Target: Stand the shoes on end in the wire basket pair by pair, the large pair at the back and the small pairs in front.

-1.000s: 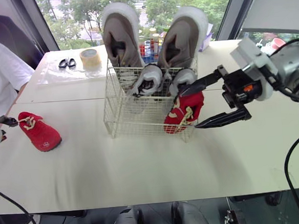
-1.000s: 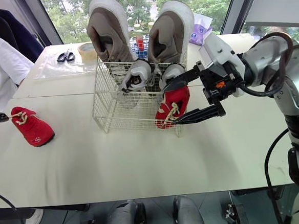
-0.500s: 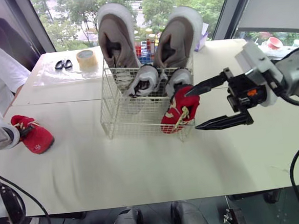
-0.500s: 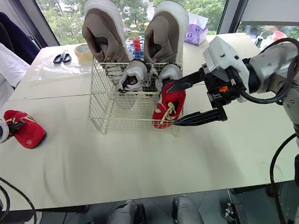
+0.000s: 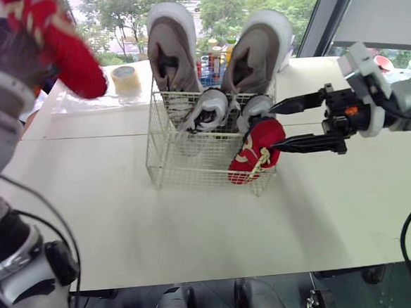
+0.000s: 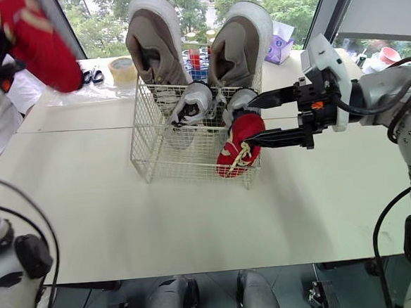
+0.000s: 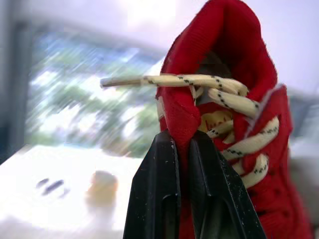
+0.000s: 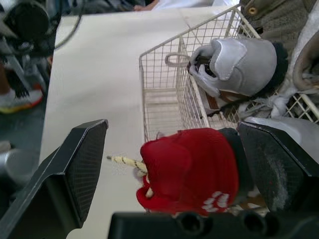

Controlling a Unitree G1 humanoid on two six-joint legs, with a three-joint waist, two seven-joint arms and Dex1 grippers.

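Wrist view: left end effector [image 7: 182,140] pinching lifted red shoe [image 7: 234,59], right end effector [image 6: 249,123] splayed around basketed shoe [image 6: 236,143]

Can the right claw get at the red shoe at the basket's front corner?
Likely yes: the open right claw has a finger on either side of the red shoe, with nothing between them and it.

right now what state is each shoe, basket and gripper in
left gripper: shut on held red shoe, raised
held red shoe: in the air
right gripper: open around second red shoe
second red shoe: on end, basket's front right corner
large tan pair: on end at back
small grey pair: on end before them
wire basket: upright on table
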